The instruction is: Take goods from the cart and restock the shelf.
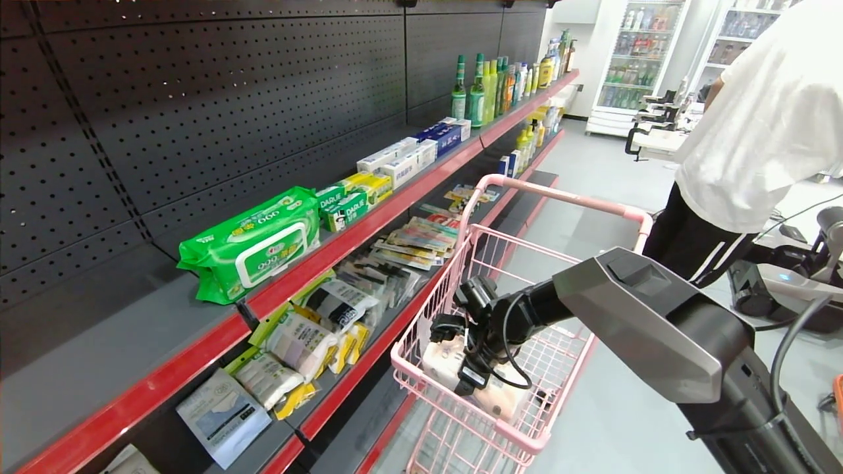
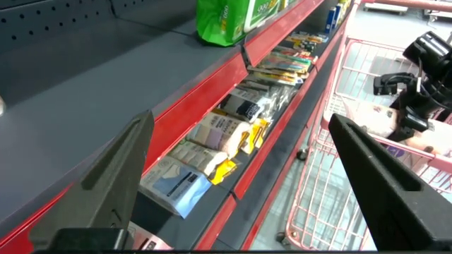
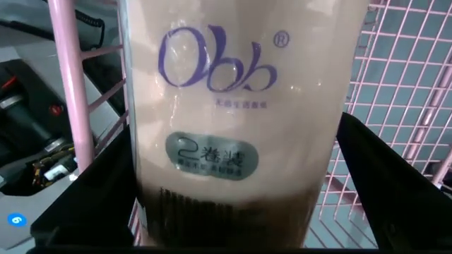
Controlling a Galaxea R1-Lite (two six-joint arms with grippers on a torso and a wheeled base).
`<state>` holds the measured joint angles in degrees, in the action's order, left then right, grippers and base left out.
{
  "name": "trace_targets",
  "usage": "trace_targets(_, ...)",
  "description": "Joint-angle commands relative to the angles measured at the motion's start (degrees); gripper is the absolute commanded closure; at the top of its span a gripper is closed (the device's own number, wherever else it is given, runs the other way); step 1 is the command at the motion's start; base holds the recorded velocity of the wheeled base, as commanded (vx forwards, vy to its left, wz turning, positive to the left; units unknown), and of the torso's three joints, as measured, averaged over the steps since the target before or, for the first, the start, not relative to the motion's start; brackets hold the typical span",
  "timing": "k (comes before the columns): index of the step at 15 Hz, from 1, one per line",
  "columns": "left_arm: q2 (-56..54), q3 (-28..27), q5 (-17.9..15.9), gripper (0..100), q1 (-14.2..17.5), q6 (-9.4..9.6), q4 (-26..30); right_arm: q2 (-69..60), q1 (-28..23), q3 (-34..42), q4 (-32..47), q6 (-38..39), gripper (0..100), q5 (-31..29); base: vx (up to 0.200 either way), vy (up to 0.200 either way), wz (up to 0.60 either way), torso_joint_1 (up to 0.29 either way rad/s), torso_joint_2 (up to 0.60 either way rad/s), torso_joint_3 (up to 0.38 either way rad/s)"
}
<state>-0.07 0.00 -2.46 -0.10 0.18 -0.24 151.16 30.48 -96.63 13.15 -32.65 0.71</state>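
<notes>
Tissue pack [image 3: 233, 106] sat inside the pink cart [image 1: 407, 368], squarely between the fingers of the right pincer [image 1: 471, 376]. Those fingers were spread wide at its two sides, so read as not yet gripped. Pack was low in the basket, close to the near wall. Left pincer [image 2: 251, 204] hung spread wide with nothing in it, out in front of the shelf [image 1: 164, 385].

Risks, judged:
- Wrap looked glossy and slick, so the pack could slide out on the lift, esp. if the hold was shallow.
- Contents looked soft, so a hard squeeze would dent it and slacken the hold.
- Cart wall and rim stood just beside the right pincer; a slanted pull-out could catch the pack or the wrist cable on the wire.
- Cart stood on castors, so a bump could roll it.
- Green wipes pack [image 1: 257, 240], up and shelf-ward of the right pincer, overhung the red lip; a careless set-down beside it could knock it off.

Materials:
- Pack: pale beige film wrap, rounded bundle, smooth, purple print.
- Cart: thin pink-coated wire grid with a tube handle, rigid.
- Shelf: flat grey metal decks, red front lips, dark perforated back panel.
- Wipes pack: soft green pillow bag with a stiff-looking white flap.
- Lower deck, ahead of the left pincer: flat crinkly sachets [image 1: 296, 342] in loose overlapping rows.
- Farther along the shelf from both pincers: small card boxes [image 1: 395, 161], then upright green bottles [image 1: 475, 89].
</notes>
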Motion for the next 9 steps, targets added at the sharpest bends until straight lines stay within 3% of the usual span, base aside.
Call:
trace_targets(1,0.1,0.0,0.0,0,0.0,-0.01,0.0,0.6,0.5,-0.6,0.0,-0.1,0,-0.5,0.000,0.000,0.00,0.000,0.00,0.000)
trace_targets(4,0.1,0.0,0.0,0,0.0,-0.01,0.0,0.8,0.5,-3.8,5.1,-1.5,0,-1.2,0.000,0.000,0.00,0.000,0.00,0.000)
trace_targets(8,0.1,0.0,0.0,0,0.0,-0.01,0.0,2.0,0.1,-5.0,5.4,-2.4,0,-4.7,0.000,0.000,0.00,0.000,0.00,0.000)
trace_targets(9,0.1,0.0,0.0,0,0.0,-0.01,0.0,2.1,0.0,-4.7,5.7,-2.3,100,-4.5,0.000,0.000,0.00,0.000,0.00,0.000)
